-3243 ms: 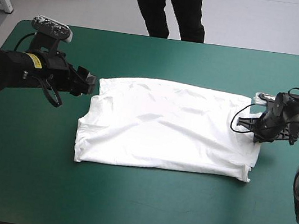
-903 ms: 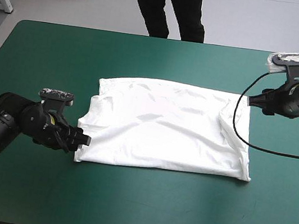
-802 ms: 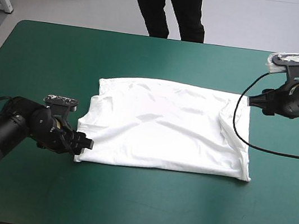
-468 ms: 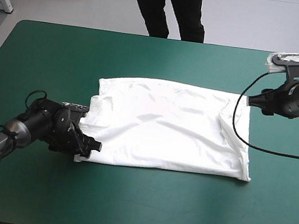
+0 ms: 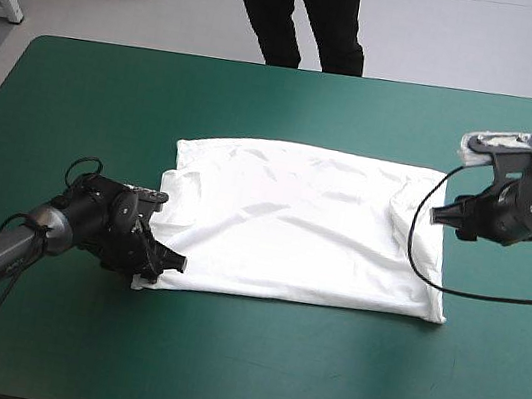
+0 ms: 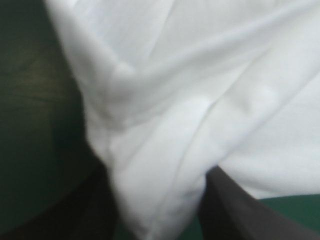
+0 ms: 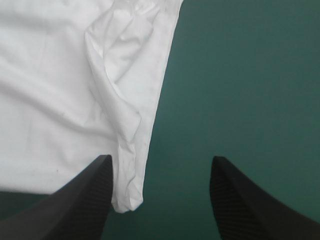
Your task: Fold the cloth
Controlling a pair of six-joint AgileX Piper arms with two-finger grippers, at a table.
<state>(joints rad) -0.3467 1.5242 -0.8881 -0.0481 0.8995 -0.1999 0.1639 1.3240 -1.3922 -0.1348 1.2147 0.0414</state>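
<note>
White T-shirt [image 5: 302, 231] lies spread flat in the middle of the high view on the teal-green table [image 5: 291, 102], long side running left to right. Its right edge is rumpled, with a loose fold there. A sleeve flap shows at the left end.

Left gripper [image 5: 167, 263] is low at the shirt's lower-left corner, left of frame centre, arm entering from the lower left. In the left wrist view the black fingers [image 6: 240, 210] stand well apart, so it is wide, not clamped. The shirt's corner is bunched between them, white cloth fills nearly everything ahead, and bare cover shows beside one finger.

Right gripper [image 5: 436, 215] is at the right of the frame, up off the table, tips at the shirt's right edge near its upper-right corner. In the right wrist view its fingers [image 7: 80, 200] are wide too, with mostly bare teal-green cover between them. The rumpled edge runs ahead of the gripper, and its hem corner ends just beside one finger. They don't touch.
</note>
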